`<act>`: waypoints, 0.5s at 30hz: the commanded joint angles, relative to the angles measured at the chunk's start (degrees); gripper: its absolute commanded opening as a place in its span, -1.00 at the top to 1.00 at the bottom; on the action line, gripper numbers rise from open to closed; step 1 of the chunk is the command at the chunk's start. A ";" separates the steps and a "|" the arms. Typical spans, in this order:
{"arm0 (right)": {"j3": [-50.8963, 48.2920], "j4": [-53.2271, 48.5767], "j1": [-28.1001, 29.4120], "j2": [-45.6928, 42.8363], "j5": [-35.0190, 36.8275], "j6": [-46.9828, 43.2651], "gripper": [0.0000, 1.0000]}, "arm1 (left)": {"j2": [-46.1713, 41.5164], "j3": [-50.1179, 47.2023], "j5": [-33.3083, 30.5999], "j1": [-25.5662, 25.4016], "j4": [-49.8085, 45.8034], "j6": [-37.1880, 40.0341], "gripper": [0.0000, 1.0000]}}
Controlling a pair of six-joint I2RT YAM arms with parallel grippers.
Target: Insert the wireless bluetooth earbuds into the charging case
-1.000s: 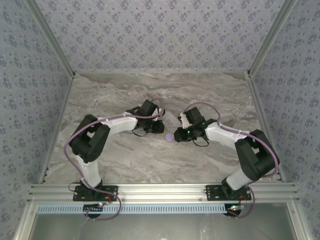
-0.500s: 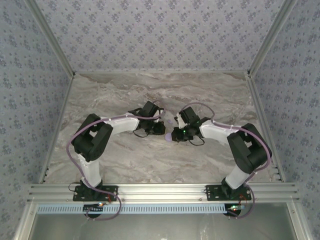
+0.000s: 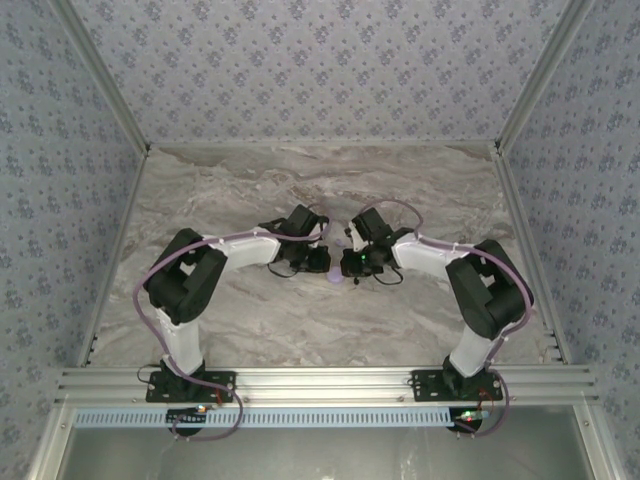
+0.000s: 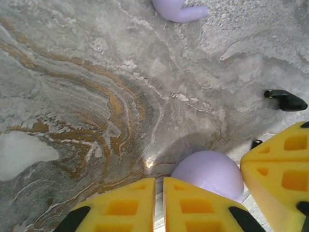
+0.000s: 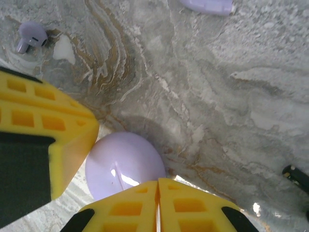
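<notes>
Earbud (image 5: 32, 35): lavender, short stem, lying on the marble table (image 5: 231, 96) at the far left of the right wrist view, apart from both grippers. A second lavender piece (image 4: 179, 9) is cut off by the top edge of the left wrist view; we cannot tell whether it is the other earbud. Left gripper (image 4: 159, 200): yellow fingers pressed together, nothing between them. Just right of them sits the charging case (image 4: 207, 171), a lavender dome, its lower part hidden behind the fingers; whether it touches them we cannot tell. Right gripper (image 5: 158, 203): fingers likewise closed on nothing, the case just beyond their tips. From above, both grippers crowd the case at mid-table but leave most of it in view. Further right in the left wrist view lies a small black curved piece (image 4: 285, 100), which we cannot identify.
</notes>
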 commanded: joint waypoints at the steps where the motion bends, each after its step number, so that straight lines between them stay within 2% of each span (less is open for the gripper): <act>1: 2.45 -1.48 1.04 2.09 0.21 -0.82 0.79 | -2.39 -1.22 -0.05 -2.03 -1.97 -1.76 0.74; 9: 5.06 -2.91 1.13 3.11 1.11 -1.70 0.80 | -5.89 -1.96 -3.75 -2.90 -3.34 -3.56 0.69; 15: 4.16 -4.41 0.63 -0.70 2.79 -1.99 0.75 | -8.78 -2.94 -7.62 -2.96 -4.07 -3.91 0.59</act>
